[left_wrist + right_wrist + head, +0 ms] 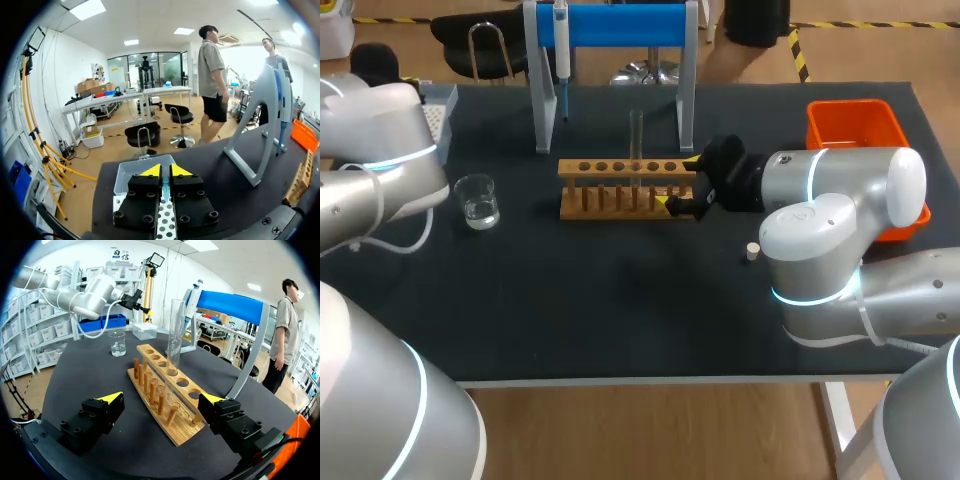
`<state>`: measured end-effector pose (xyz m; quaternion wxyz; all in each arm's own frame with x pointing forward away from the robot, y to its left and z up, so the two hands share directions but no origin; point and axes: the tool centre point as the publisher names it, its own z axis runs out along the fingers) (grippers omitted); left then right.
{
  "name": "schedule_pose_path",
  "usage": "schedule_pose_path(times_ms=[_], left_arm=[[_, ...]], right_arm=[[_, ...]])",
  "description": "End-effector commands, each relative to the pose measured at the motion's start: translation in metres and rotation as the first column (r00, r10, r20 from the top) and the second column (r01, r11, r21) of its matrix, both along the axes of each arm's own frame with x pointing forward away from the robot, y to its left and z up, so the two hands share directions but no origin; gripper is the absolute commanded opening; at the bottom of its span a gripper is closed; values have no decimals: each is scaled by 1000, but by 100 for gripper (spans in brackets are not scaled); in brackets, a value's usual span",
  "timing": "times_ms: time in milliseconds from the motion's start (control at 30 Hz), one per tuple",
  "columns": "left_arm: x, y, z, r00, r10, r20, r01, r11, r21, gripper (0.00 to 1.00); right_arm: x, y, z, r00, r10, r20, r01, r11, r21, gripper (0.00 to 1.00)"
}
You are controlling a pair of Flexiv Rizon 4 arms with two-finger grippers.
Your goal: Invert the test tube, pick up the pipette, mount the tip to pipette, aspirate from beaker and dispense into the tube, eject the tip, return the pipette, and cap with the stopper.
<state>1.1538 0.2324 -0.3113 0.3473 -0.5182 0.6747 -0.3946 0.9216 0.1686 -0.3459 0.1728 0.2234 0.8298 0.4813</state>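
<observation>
Seemingly left hand (165,171) is pressed together; right hand (162,397) gapes beside the wooden rack (175,432) holding a slim glass tube (176,330).

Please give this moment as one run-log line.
tube upright in rack | right fingers open at rack end | left fingers shut over tip box | pipette on stand

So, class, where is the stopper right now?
In the head view, the stopper stands on the table's right half, right of the wooden rack and nearer the front edge than the orange bin.
</observation>
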Motion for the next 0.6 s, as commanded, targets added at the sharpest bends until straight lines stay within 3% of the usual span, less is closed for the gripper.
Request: schedule_pose_path(times_ms=[33, 300, 400, 600], left_arm=[[-5, -3, 7, 1000, 4, 9, -4, 1000, 6, 0], [-13, -13, 32, 998, -50, 28, 49, 998, 32, 0], [-22, -26, 48, 985, -173, -6, 173, 984, 43, 0], [-22, -26, 48, 985, -173, -6, 173, 984, 43, 0]], right_arm=[[0, 0, 0, 1000, -1, -2, 1, 1000, -2, 100], [0, 0, 0, 1000, -1, -2, 1, 1000, -2, 100], [0, 0, 0, 1000, -1, -2, 1, 1000, -2, 100], [0, 0, 0, 1000, -1, -2, 1, 1000, -2, 100]])
